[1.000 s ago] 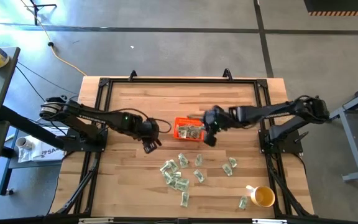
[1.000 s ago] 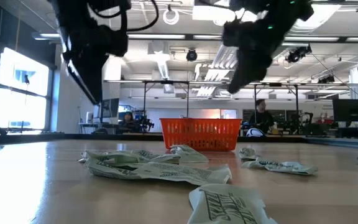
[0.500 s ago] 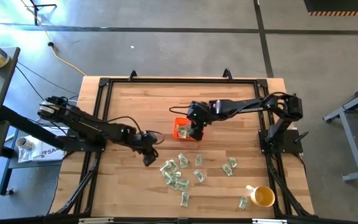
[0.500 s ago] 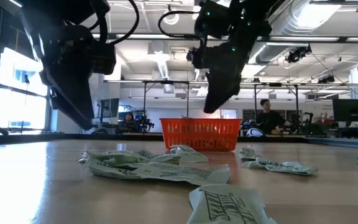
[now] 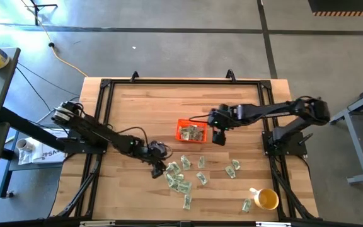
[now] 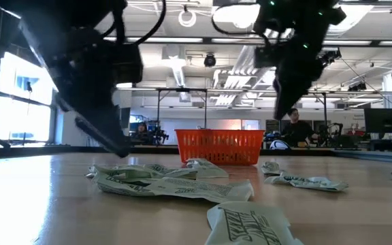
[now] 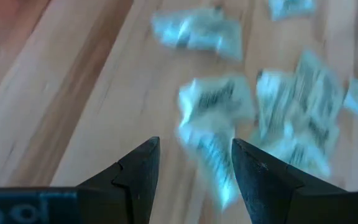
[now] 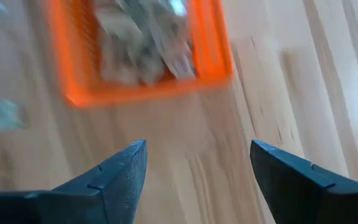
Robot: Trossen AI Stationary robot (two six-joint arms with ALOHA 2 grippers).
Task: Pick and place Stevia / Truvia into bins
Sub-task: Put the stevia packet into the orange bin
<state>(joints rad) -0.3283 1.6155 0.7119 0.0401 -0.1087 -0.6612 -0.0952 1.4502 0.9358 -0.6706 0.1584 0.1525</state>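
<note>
Several green-and-white Stevia packets (image 5: 176,178) lie scattered flat on the wooden table near its front; more lie inside the orange bin (image 5: 181,124) at the table's middle. My left gripper (image 5: 158,169) hangs open just left of the packet pile, low over the wood. In its wrist view the nearest packet (image 7: 213,102) lies ahead of the open fingers (image 7: 194,162), untouched. My right gripper (image 5: 219,137) stands open just right of the bin, above the table. It holds nothing, and the bin (image 8: 148,90) shows ahead of it.
A yellow mug (image 5: 266,199) stands at the near right corner with a packet (image 5: 247,205) beside it. Loose packets (image 5: 232,169) lie between the mug and the bin. A black frame (image 5: 106,85) borders the table. Bare wood lies behind the bin.
My right gripper swung left over the orange bin and has come back to the bin's right side, still opening. My left gripper has moved toward the near edge and to the right, sinking toward the packet pile, and has stayed open.
</note>
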